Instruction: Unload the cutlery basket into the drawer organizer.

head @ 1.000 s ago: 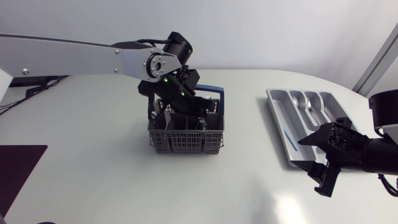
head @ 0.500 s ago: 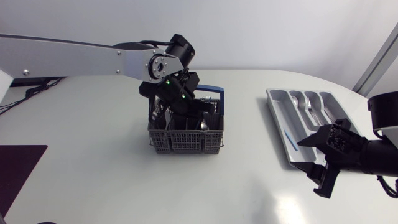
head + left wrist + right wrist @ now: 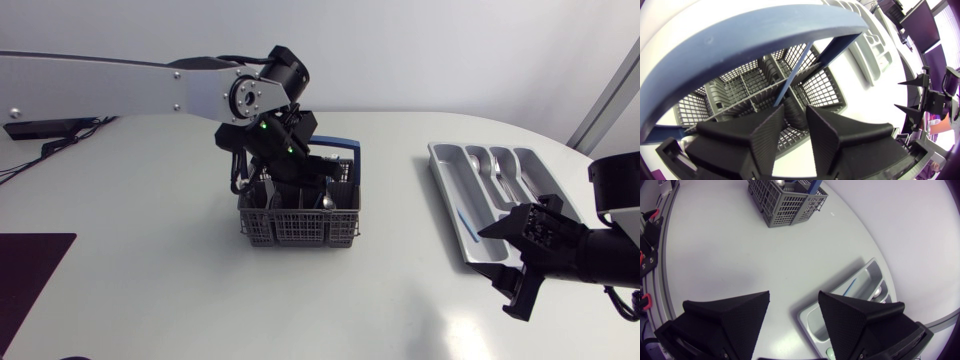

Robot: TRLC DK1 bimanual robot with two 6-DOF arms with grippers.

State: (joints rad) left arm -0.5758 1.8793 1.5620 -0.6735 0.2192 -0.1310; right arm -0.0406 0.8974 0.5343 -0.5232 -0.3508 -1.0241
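Observation:
The grey mesh cutlery basket [image 3: 300, 228] with a blue arched handle [image 3: 338, 147] stands mid-table, dark cutlery upright in it. My left gripper [image 3: 292, 185] points down into its rear compartments. In the left wrist view its fingers [image 3: 767, 132] stand a narrow gap apart under the blue handle [image 3: 765, 35], open, with a dark utensil end between the tips; a slim blue rod slants down towards them. The grey drawer organizer [image 3: 447, 165] lies at the right, holding spoons [image 3: 500, 172] and a blue-handled piece [image 3: 462, 220]. My right gripper [image 3: 500, 268] hovers open and empty at the organizer's near end.
In the right wrist view the organizer [image 3: 860, 287] lies just ahead of my right gripper [image 3: 792, 297], with the basket [image 3: 785, 197] far off across bare white table. The table's curved edge runs close behind the organizer.
My left wrist has shifted slightly left and turned over the basket, and its fingers narrowed, then widened again. The right gripper has barely moved.

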